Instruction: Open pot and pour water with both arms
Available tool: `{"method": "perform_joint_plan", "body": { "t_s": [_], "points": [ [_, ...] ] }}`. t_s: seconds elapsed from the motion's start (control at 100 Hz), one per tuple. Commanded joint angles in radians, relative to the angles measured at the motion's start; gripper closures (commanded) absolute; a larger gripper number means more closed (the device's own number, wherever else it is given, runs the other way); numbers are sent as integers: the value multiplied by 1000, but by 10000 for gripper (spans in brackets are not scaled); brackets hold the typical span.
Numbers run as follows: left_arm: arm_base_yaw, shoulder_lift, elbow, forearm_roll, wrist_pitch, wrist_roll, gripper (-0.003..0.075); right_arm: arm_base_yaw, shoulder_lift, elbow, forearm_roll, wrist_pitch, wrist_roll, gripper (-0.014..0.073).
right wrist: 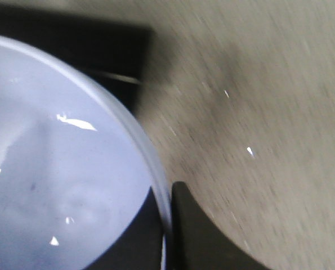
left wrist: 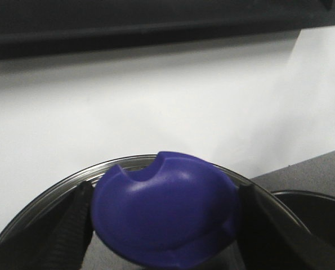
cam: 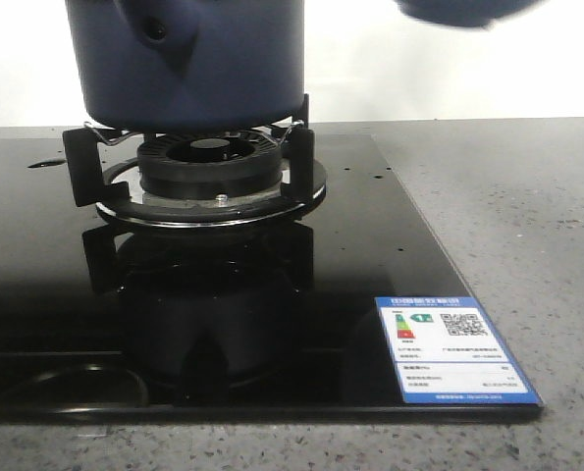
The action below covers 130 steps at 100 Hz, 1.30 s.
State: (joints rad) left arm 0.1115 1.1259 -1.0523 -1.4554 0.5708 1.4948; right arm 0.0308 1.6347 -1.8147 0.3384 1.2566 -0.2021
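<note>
Cropping the pot point(cam: 184, 59) at the top, both hands unseen in front.

A pale periwinkle bowl point(right wrist: 60, 169) has its rim between the right gripper's point(right wrist: 170, 236) dark fingers point(right wrist: 204, 236), above blurred grey countertop point(right wrist: 257, 112).

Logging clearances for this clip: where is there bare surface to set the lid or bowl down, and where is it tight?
Bare grey counter runs right of the black glass cooktop, from the energy label back to the wall. The cooktop's front stretch, before the burner, is also bare. Tight spot: the burner itself, with the pot sitting on its supports.
</note>
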Motion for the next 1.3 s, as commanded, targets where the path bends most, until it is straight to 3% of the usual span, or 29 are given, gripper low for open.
{"method": "perform_joint_plan", "body": {
  "t_s": [0.0,0.32,0.72,0.99,1.29],
  "points": [
    [2,-20,-13,-61,-10,-12,351,38,8,-145,47,4,14,641],
    [2,-20,12,13,-20,-12,351,209,183,-445,66,-36,33,641],
    [2,-20,12,14,-113,-76,351,328,260,-469,78,-272,4,641],
    [2,-20,12,14,-153,-109,351,362,237,-359,72,-520,-78,634],
    [2,-20,12,14,-161,-109,351,393,93,-64,82,-880,-210,634]
  ]
}}
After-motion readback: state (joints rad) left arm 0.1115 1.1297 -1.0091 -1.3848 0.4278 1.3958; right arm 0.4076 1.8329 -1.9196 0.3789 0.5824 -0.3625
